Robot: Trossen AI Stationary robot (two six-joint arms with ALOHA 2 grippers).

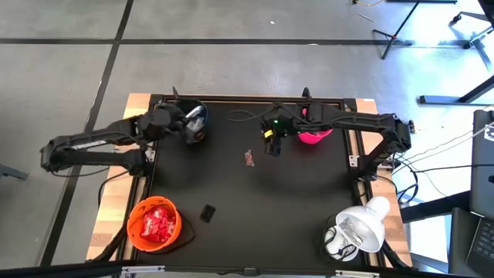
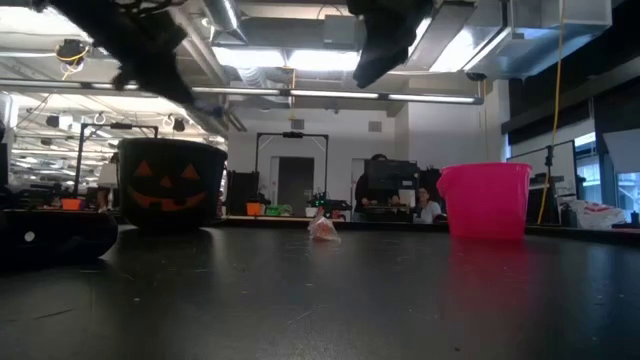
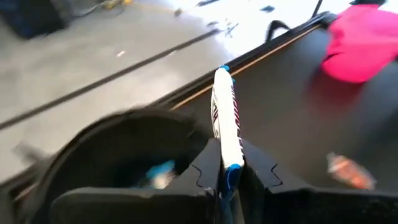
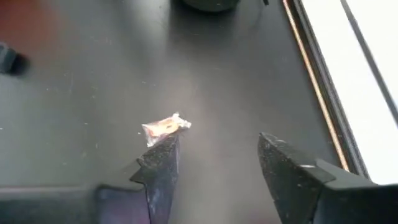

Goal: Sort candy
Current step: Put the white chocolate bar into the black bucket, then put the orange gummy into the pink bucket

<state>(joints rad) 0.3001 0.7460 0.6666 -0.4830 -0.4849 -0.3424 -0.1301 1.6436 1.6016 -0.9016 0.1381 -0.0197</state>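
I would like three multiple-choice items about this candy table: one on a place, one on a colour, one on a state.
1. Where is the left tool?
A. over the black bowl
B. over the orange bowl
C. beside the lamp

2. What colour is the bowl near the right tool?
A. green
B. pink
C. yellow

3. What is the state of the right tool?
A. shut on a candy
B. open and empty
C. shut and empty

Key: 1 A, it holds a blue-and-white candy above the black bowl. 2 B, the pink bowl is beside it. 3 B, its fingers stand apart above the lone candy.
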